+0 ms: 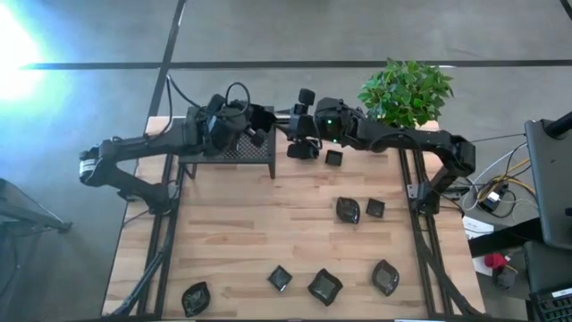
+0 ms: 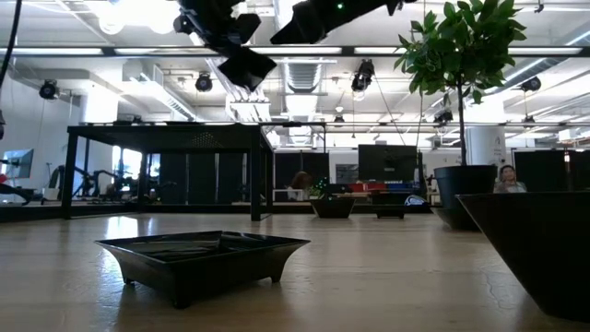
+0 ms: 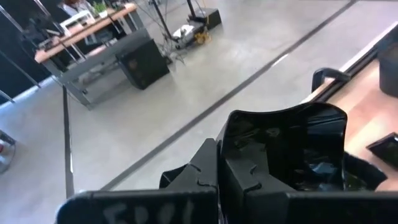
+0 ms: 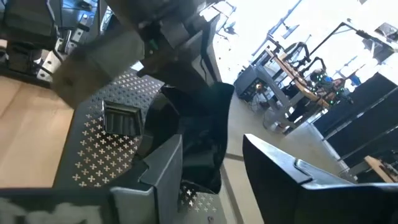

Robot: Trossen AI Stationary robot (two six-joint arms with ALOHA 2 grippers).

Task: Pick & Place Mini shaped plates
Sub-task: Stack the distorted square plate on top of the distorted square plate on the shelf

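Observation:
Above the black perforated stand at the back of the table, my left gripper is shut on a glossy black mini plate. In the right wrist view the same plate hangs between the spread fingers of my right gripper, which does not clamp it. My right gripper faces the left one from the right, open. Another small plate lies on the stand. Several more mini plates rest on the table, among them one near the right gripper, one at mid right and one near the front edge.
A potted green plant stands at the back right corner. In the low view one plate sits close in front, and a dark rim fills the right side. A person sits in the room beyond.

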